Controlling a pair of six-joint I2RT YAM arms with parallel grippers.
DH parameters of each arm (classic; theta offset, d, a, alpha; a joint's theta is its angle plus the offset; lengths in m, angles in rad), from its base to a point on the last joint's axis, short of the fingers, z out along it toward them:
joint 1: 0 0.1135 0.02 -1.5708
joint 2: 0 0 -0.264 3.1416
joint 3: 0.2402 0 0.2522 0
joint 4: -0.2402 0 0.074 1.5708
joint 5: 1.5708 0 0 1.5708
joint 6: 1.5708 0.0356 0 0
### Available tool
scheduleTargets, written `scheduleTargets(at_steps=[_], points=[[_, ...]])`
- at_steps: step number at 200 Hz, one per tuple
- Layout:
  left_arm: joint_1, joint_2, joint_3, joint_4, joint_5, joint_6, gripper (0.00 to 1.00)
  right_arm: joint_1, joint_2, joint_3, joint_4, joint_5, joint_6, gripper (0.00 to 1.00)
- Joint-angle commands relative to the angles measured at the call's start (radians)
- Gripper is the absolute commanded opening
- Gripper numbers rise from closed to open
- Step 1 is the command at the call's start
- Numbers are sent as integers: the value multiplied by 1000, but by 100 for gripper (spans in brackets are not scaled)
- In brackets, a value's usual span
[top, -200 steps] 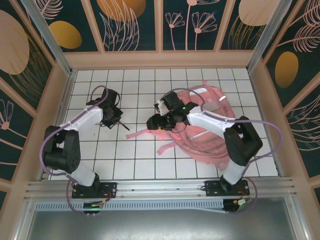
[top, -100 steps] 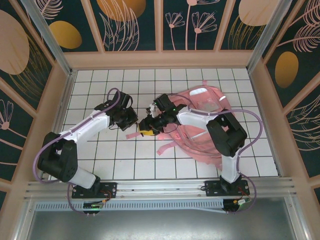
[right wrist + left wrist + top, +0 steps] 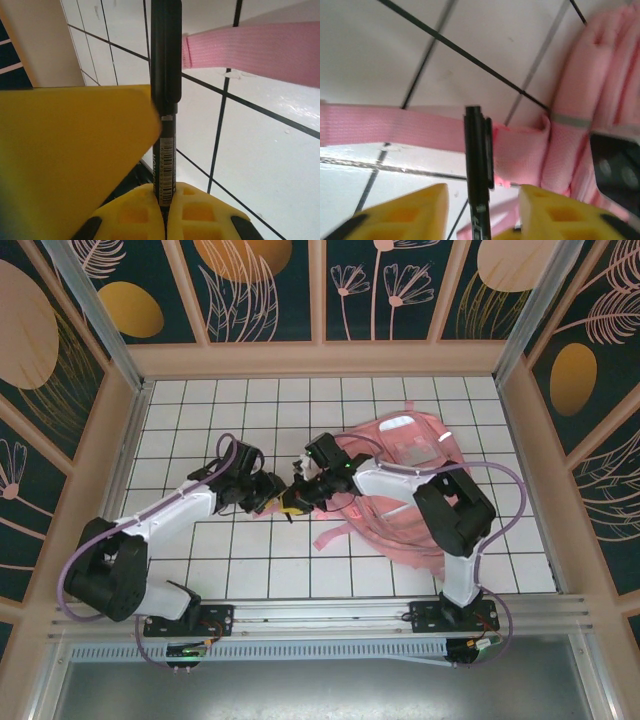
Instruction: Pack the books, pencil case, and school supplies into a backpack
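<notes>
Pinching a thin black pen [image 3: 165, 100] tight in the right gripper [image 3: 167, 212].
Flanking it with the left gripper [image 3: 481, 210], yellow fingers [image 3: 410, 212] parted, beside the big pink fabric backpack [image 3: 385, 530].

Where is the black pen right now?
The pen is held in the right gripper's jaws; in the top view, that is just left of the backpack.

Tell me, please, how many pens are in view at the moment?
1. The pen is clamped in the right gripper, with its other end inside the open left gripper, beside the backpack. More pens may be hidden inside the backpack.
</notes>
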Motion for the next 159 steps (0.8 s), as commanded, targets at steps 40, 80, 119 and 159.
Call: scheduleTargets(at_steps=[40, 80, 119, 159], points=[[-81, -94, 102, 69, 105, 245, 75, -185, -320, -134, -170, 130, -88, 0], [-303, 21, 268, 130, 91, 512, 76, -512, -525, -129, -423, 289, -239, 0], [-450, 237, 516, -35, 5, 973, 99, -932, -741, -160, -451, 296, -233, 0], [-641, 478, 725, -77, -265, 1177, 99, -1194, -830, -171, -479, 305, -281, 0]])
